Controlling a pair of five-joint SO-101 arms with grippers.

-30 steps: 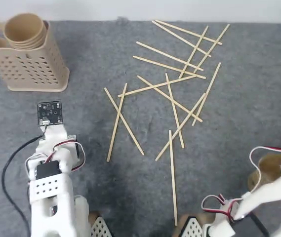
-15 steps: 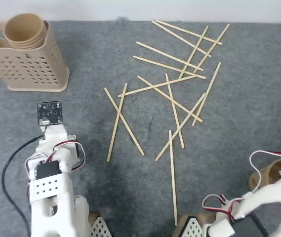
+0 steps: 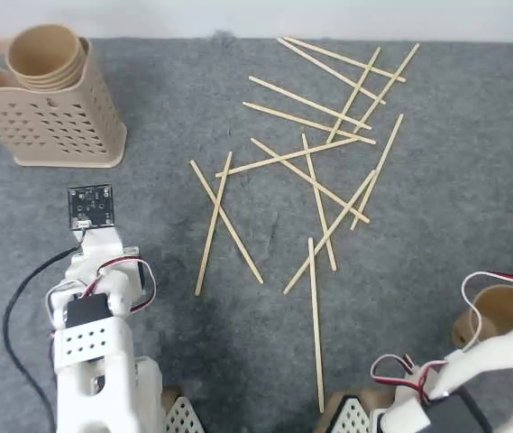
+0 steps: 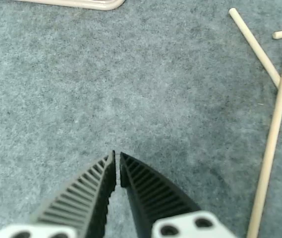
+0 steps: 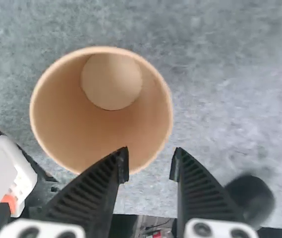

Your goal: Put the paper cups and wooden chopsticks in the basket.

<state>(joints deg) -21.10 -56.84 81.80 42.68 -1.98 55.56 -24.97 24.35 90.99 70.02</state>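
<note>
Right wrist view: the right claw has two black, ribbed, wedge-shaped fingers spread apart. They straddle the nearest stretch of rim of an upright paper cup, one finger over the mouth and the other outside the wall. Whether either finger touches the wall cannot be told. The cup is smooth brown card, round at the mouth and tapering to a small flat disc at its base. It stands on grey carpet with a short, felted pile.

Left wrist view: the left claw has its ribbed fingers pressed together at the tips, with nothing between them, above bare carpet. Ahead and off to one side lie slim, pale, round wooden chopsticks, one crossing over another.

High view: farther ahead of both claws, more chopsticks lie strewn and overlapping at many angles. Just ahead of the left claw stands the basket, made of beige plastic with rounded corners and slotted walls. It holds a nested stack of cups.
</note>
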